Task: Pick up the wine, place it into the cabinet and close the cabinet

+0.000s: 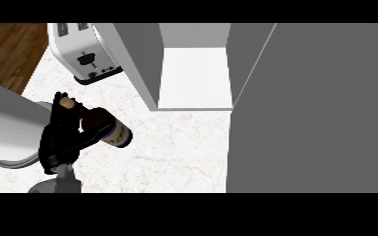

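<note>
One dark glass wine bottle (105, 126), one white toaster (85, 51) and one open grey cabinet (193, 65) were counted.

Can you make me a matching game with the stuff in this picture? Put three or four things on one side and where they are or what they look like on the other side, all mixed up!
Things:
1. wine bottle
2. toaster
3. cabinet
4. cabinet door

Descriptions:
A. white and silver, standing at the counter's far left
B. open, with a bare pale shelf inside
C. dark with a label, standing at the left hand
D. a big grey panel swung out on the right

Right pairs: 1-C, 2-A, 3-B, 4-D
</note>
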